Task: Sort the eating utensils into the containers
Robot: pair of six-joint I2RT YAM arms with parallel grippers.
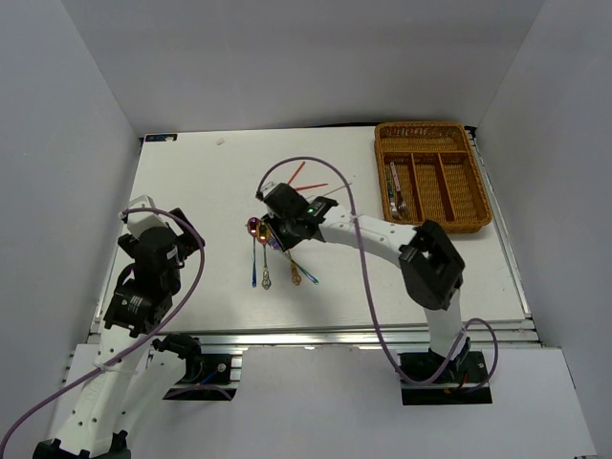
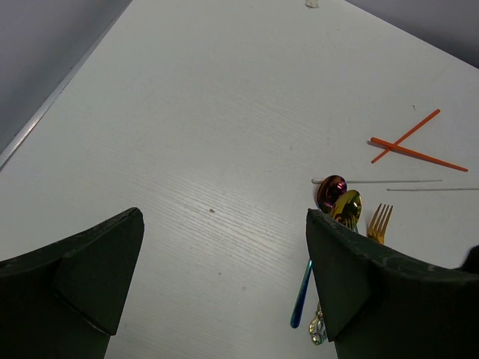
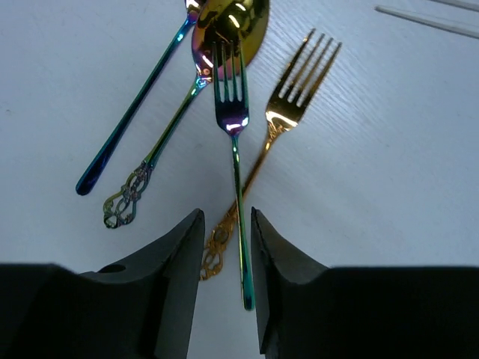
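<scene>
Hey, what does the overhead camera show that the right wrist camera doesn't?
Only overhead: the wicker tray, the red chopsticks and the left arm. Only right wrist: a close view of the iridescent fork with its tines on the gold spoon and its handle between the fingers. Both: the blue-handled spoon and the gold fork.

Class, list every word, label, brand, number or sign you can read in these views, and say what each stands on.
None: no text is readable in any view.
The small dark strip at the far left corner of the table may be a label, but it is too small to read.
The wicker tray and the iridescent fork show no markings.
</scene>
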